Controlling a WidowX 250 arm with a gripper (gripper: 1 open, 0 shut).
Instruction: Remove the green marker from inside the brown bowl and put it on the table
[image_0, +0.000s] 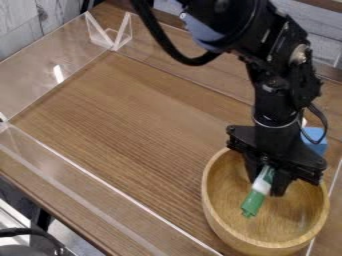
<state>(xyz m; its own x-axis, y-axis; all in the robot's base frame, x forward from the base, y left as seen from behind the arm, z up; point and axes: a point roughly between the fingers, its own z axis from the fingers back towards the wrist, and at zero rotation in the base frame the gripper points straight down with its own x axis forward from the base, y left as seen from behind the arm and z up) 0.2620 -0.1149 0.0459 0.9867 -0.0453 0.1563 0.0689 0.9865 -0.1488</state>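
**Marker gripped inside the bowl**

A black robot arm (274, 60) is seen reaching down from the top of the picture to the lower right, where a round wooden bowl (221, 215) sits on a brown wood-grain desk (134, 120). The end effector (263, 180) is pointed almost straight down into the bowl. Its fingers are closed tight on the white upper end of the marker (254, 197), which is held at a slant, with the green cap lowest and leaning toward the lower left. The cap is seen over the floor of the bowl, near its middle; whether it touches the wood cannot be told. The marker is thus located inside the bowl's rim, none of it over the desk.

A small part of something blue (317, 134) is visible just behind the arm, at the right edge, close to the bowl's far rim. The desk is bordered by low clear walls (40, 70) along the left and far sides. A clear triangular stand (107, 33) is seen at the far left corner, well apart from the bowl.
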